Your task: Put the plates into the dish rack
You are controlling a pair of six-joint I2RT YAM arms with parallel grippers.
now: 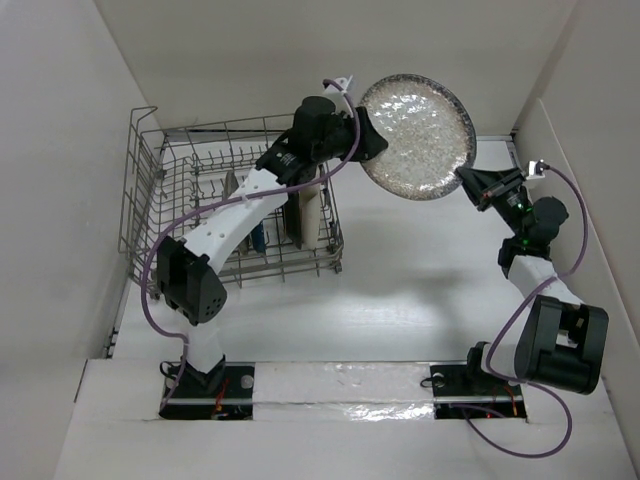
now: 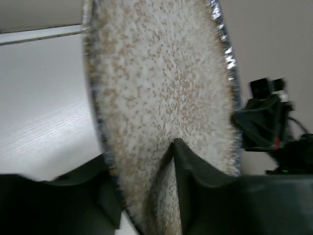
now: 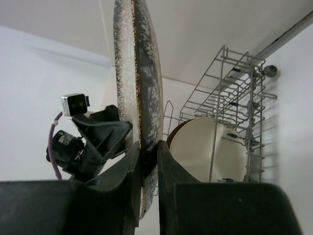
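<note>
The dish rack (image 1: 150,190) is sitting to the left of the left claw (image 1: 365,140), and that claw's arm is stretching across the rack to its far right corner. Inside the rack, below and to the left of the claw, a cream plate (image 3: 205,147) with a dark brown rim is standing on edge among the wires. The left claw is clamping the left rim of the speckled plate (image 1: 418,135). Its wrist camera is showing one finger (image 2: 195,171) pressing on the plate's speckled face and the other sitting behind the rim. The plate is hanging in the air between the two claws, clear of the table (image 1: 400,290) and just right of the rack, with its face turned up toward the overhead camera. The right claw (image 1: 468,180) is gripping the plate's lower right rim. In that claw's own view both fingers are closing tight on the plate's thin edge, which is rising straight up from between them. The left claw is appearing beyond the plate on the left there and the rack on the right.
</note>
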